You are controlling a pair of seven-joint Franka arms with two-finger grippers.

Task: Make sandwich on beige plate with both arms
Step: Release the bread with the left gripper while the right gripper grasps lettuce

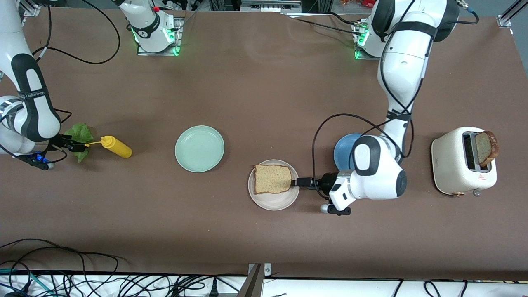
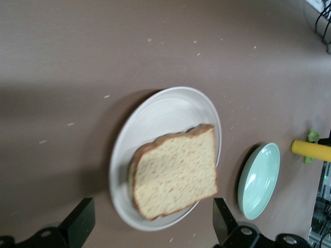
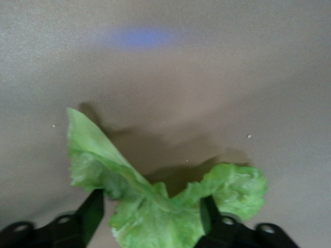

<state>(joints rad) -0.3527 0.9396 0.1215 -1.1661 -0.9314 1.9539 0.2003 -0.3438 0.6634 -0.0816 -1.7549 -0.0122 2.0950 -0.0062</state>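
one slice of bread [image 1: 272, 178] lies on the beige plate [image 1: 274, 200], with a blue plate [image 1: 342, 150] and a mint-green plate [image 1: 199, 148] on the table nearby. a second slice [image 1: 486, 148] stands in the toaster [image 1: 458, 165] at the left arm's end. a yellow bottle [image 1: 116, 147] lies beside the lettuce leaf [image 1: 80, 134]. the left gripper [image 1: 298, 182] hovers tilted above the plate's rim, jaws released and clear of the bread. the right gripper [image 3: 152, 217] straddles the lettuce, fingers [image 3: 93, 212] against its folds, closing on it.
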